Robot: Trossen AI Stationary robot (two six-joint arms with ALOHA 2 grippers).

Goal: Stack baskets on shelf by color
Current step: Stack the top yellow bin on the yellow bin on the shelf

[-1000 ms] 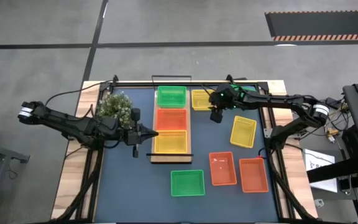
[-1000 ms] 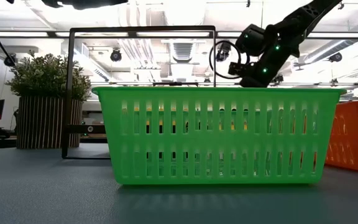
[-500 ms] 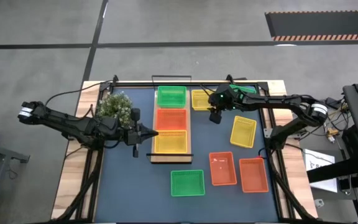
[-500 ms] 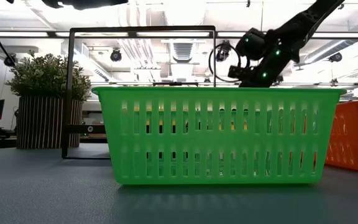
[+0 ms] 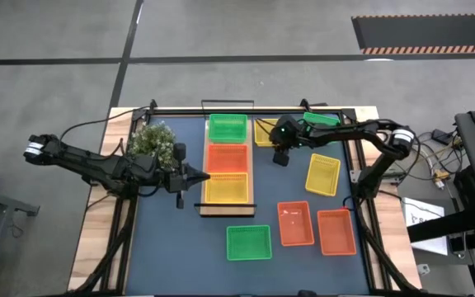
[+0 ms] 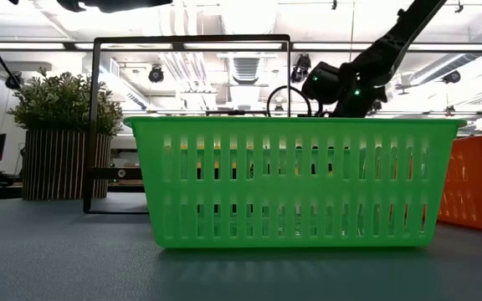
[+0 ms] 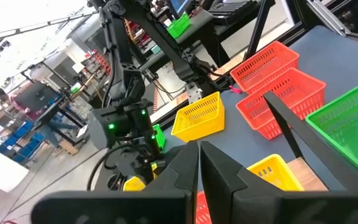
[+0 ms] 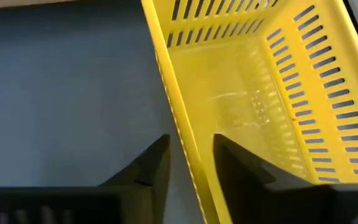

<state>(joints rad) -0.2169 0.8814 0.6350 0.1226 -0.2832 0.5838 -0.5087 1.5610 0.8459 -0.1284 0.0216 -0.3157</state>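
On the dark blue counter [image 5: 159,247] we see the shelf [image 5: 227,209] carrying green, red-orange and yellow baskets. Our right gripper [image 8: 190,163] straddles the rim of a far yellow basket [image 8: 260,93], fingers not yet clamped. Our left gripper [image 5: 207,176] rests closed beside the shelf.

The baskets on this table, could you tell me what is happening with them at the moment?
The right gripper straddles the wall of a yellow basket at the table's far side, one of its fingers outside and one inside, not yet visibly clamped. The shelf holds green, red-orange and yellow baskets in a row. Five more baskets lie loose on the table. The left gripper waits shut beside the shelf.
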